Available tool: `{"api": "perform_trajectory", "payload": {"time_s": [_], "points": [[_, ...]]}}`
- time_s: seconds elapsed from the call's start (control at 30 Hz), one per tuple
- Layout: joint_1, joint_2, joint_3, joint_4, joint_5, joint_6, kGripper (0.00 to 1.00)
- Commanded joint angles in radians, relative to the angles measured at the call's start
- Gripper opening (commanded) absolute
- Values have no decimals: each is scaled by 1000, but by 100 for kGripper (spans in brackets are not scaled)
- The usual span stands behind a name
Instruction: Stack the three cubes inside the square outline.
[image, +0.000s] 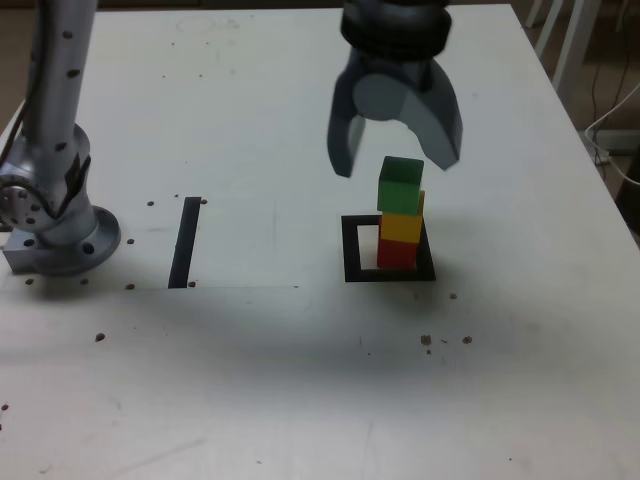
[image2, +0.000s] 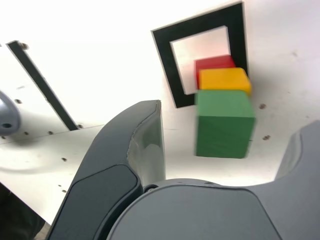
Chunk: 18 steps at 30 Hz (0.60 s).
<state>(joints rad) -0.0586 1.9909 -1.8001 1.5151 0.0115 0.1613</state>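
Pincer (image: 396, 165) spread wide and holding nothing, its tips up near the green cube (image: 400, 186). Stack upright: green on the yellow cube (image: 401, 228), yellow on the red cube (image: 397, 256), red within the square outline (image: 352, 250), toward its right side in the exterior view. Layers looked slightly out of line. Chief risk, in my judgement: a sideways swing or uneven retreat, a finger clipping green and toppling the column; straight up seemed safest. Lesser risk: a knock to the table (image: 240, 390) shaking the offset layers. Table edges lay well apart from the stack; open room all round, black strip (image: 185, 242) flat and no obstacle.
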Motion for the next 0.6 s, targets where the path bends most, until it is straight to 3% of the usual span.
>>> {"api": "perform_trajectory", "payload": {"time_s": [0.0,0.33,0.57], "points": [[10,-35,33,6,14,-1,99],[69,-173,222,5,62,9,99],[116,-271,402,-40,73,9,100]]}}
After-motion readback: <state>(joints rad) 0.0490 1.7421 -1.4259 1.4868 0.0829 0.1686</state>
